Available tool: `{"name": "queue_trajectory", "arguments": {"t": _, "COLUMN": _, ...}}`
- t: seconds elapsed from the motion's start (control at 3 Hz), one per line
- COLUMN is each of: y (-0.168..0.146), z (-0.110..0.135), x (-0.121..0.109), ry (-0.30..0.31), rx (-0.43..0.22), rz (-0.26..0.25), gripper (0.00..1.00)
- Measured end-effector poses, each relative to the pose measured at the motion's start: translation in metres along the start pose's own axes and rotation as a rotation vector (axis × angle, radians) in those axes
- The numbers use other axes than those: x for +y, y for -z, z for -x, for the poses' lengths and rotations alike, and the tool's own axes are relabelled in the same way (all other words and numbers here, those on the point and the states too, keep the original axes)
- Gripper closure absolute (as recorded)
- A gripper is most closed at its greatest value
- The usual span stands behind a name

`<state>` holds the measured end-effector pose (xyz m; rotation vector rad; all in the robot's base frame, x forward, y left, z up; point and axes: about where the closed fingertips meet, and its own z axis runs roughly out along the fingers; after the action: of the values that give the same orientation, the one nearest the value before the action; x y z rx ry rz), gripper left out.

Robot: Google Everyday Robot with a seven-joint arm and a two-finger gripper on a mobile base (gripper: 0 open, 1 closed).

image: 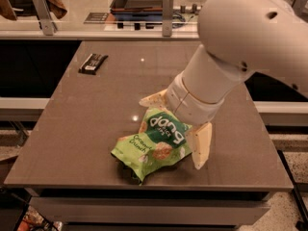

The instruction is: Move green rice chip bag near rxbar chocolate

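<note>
Gripper (172, 133) straddles crumpled green rice chip bag (151, 149)

Green rice chip bag (155, 144) lies crumpled near the front edge of the desk (86, 129), about mid-width, logo side up, white "dang" lettering and tan chips showing; rxbar chocolate (93, 63), small, flat and black, sits by the desk's far left corner; the hand (178, 123) straddles the bag's upper end, fingers spread.
</note>
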<state>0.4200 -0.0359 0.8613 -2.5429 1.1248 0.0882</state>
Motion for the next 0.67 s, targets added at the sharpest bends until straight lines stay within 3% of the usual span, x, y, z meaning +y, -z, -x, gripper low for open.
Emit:
{"name": "queue_trajectory", "arguments": {"t": 0.33, "y": -0.014, "z": 0.007, "x": -0.004, "ry": -0.032, "rx": 0.055, "rz": 0.065, "gripper": 0.00}}
{"name": "queue_trajectory", "arguments": {"t": 0.67, "y": -0.025, "z": 0.015, "x": -0.006, "ry": -0.066, "rx": 0.063, "rz": 0.094, "gripper": 0.00}}
